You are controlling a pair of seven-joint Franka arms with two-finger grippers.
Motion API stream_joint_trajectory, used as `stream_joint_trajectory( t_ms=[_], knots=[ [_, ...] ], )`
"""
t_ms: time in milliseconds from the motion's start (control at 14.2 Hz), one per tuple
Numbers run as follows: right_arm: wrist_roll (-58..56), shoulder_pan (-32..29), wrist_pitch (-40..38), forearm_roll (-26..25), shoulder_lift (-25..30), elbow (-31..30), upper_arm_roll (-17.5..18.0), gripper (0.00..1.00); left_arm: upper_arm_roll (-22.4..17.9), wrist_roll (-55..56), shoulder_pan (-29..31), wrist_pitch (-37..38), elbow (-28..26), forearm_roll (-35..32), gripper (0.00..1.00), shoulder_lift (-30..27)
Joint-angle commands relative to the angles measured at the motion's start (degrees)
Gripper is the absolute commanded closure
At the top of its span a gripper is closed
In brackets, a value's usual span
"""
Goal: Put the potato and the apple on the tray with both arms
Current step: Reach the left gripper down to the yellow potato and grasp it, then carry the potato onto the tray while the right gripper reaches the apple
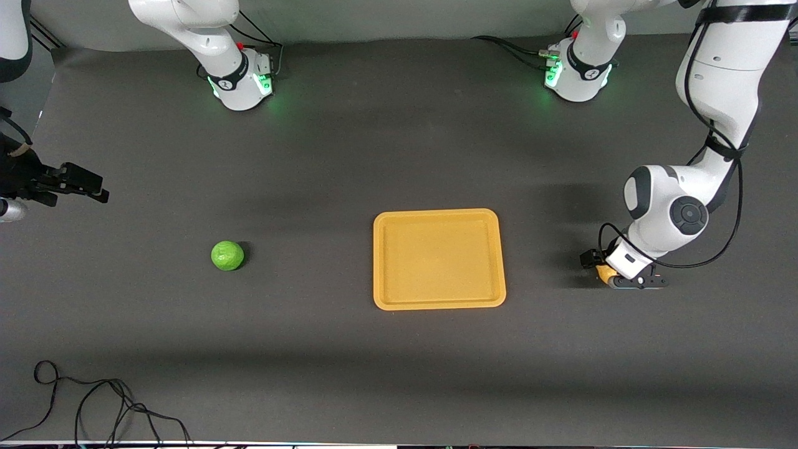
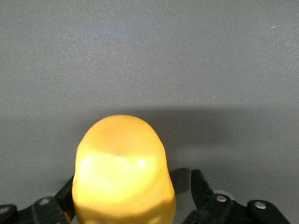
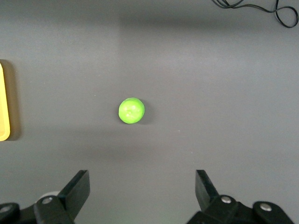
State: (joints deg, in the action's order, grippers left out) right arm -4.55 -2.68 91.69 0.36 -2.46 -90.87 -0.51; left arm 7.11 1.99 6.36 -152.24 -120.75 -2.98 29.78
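**Q:** Why is the left end effector (image 1: 603, 273) low on the bench (image 1: 349, 156)?

**A:** My fingers (image 2: 202, 186) straddle the potato (image 2: 122, 172) beside the tray (image 1: 439, 259), not yet clamped. My right end effector (image 3: 142, 189) waits wide above the apple (image 1: 227, 255).

Bare table (image 1: 312, 187) lies all around the tray (image 1: 439, 303).

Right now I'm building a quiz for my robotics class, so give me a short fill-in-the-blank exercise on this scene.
1. The tray holds ____ fruits.
2. The left gripper is down around the ____, its fingers on either side of it.
3. The apple lies toward the ____ arm's end of the table.
4. The right gripper hangs over the table with its jaws ____.

Missing words: no; potato; right; open
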Motion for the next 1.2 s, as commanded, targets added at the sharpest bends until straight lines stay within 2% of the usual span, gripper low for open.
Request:
stream_joint_trajectory(
  t_ms=[0, 141, 281, 422, 704, 915, 1126],
  knots=[
    [-0.4, 0.3, 0.1, -0.2, 0.0, 0.2, -0.3, 0.0, -0.4, 1.2, -0.4, 0.8, 0.7, -1.8, 0.36, -1.0],
    [-0.2, 0.0, -0.2, -0.1, 0.0, 0.3, -0.4, 0.0, -0.4, 1.3, -1.0, 4.6, 0.8, -1.9, 0.61, -3.1],
    [-0.9, 0.2, -0.3, -0.9, -0.7, 0.7, -0.2, 0.0, -0.3, 3.0, -1.9, 12.2, 1.7, -1.9, 0.75, -7.0],
    [-1.3, 0.5, 0.2, -0.9, -1.1, -0.8, -0.2, 0.0, 0.1, 10.1, -6.1, 16.9, 3.0, -2.0, 0.76, -10.2],
    [0.4, 1.2, 3.2, -0.2, -3.0, -2.9, -0.1, 0.0, 0.1, 31.6, -19.7, 28.3, 12.8, -2.0, 0.76, -9.0],
    [0.5, 2.6, 10.0, -0.1, -3.2, -7.9, 0.0, 0.0, 0.1, 41.7, -27.3, 27.9, 15.2, -2.0, 0.76, -6.5],
    [0.6, 3.1, 18.6, -0.2, -3.5, -14.4, 0.0, 0.0, 0.0, 47.0, -31.7, 26.1, 20.4, -2.2, 0.75, -0.1]
  ],
)
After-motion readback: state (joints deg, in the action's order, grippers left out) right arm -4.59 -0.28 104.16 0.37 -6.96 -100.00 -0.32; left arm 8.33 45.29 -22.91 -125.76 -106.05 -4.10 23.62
